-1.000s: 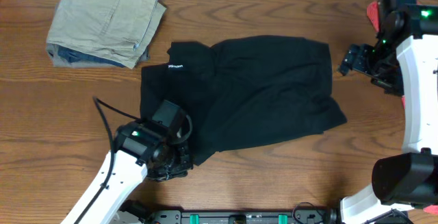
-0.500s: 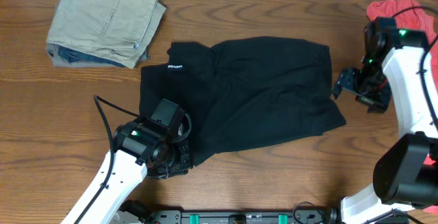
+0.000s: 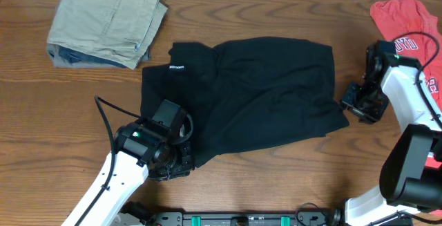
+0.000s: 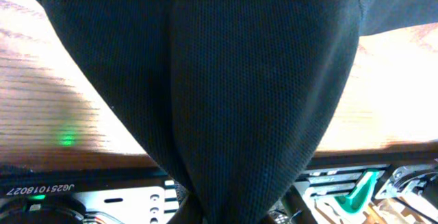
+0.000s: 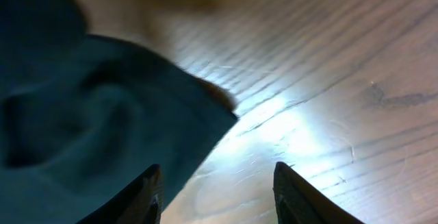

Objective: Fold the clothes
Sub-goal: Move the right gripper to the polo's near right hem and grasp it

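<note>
The black shirt [image 3: 248,95] lies partly folded in the middle of the table, with its white label [image 3: 177,67] near the collar at the left. My left gripper [image 3: 181,162] is shut on the shirt's front left corner. In the left wrist view the fabric [image 4: 226,80] bunches down into the pinch of that gripper [image 4: 233,214]. My right gripper [image 3: 351,106] sits low at the shirt's right front corner. In the right wrist view that gripper [image 5: 217,183] is open, its jaws apart over bare wood, and the shirt's corner [image 5: 102,128] reaches the left finger [image 5: 149,190].
Folded khaki trousers [image 3: 107,20] lie on another folded garment at the back left. A red T-shirt [image 3: 407,19] with white lettering lies at the back right, behind the right arm. A black rail [image 3: 242,219] runs along the table's front edge.
My right gripper has come forward and down from the back right to the shirt's right front corner, and its jaws have narrowed. The left gripper has stayed put, still pinching the fabric.
</note>
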Controlling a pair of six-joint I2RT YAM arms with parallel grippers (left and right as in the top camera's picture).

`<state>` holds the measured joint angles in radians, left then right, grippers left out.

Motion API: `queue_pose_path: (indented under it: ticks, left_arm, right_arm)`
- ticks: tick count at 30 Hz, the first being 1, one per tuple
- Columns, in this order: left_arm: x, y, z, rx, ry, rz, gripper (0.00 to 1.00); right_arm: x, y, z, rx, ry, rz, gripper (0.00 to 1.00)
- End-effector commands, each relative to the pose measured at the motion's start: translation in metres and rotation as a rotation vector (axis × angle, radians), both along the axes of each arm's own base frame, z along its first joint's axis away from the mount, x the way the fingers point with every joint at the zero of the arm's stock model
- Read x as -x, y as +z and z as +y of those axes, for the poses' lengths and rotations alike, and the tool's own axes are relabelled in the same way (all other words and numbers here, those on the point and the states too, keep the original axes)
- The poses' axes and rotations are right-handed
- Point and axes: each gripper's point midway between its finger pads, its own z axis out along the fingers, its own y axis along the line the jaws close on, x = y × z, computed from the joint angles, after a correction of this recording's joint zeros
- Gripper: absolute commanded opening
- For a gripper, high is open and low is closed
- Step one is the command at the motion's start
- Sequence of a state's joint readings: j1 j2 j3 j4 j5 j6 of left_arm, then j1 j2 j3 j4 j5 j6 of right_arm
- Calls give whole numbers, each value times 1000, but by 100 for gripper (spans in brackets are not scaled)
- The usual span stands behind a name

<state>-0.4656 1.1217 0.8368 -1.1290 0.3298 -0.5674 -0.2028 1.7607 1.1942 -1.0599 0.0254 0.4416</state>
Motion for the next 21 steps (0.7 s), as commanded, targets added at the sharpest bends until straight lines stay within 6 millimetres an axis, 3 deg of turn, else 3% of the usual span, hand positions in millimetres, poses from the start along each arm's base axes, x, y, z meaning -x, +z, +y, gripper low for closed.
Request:
queue_pose_path:
  ticks: [1,8,18,21]
  left_arm:
    - [-4,5,1,-1,-12,-23,8]
    - [-5,5,0,0,-12,-25,8]
    - [-5,5,0,0,-12,-25,8]
    - [-5,5,0,0,-12,-25,8]
  right_arm:
    - [13,-13,-4,-11,-46,26,52]
    - [21,-37,9,-84,-47,8,52]
    - [22,-56,9,-77,-46,-31,54]
    - [21,-56,9,-76,-45,-34,46]
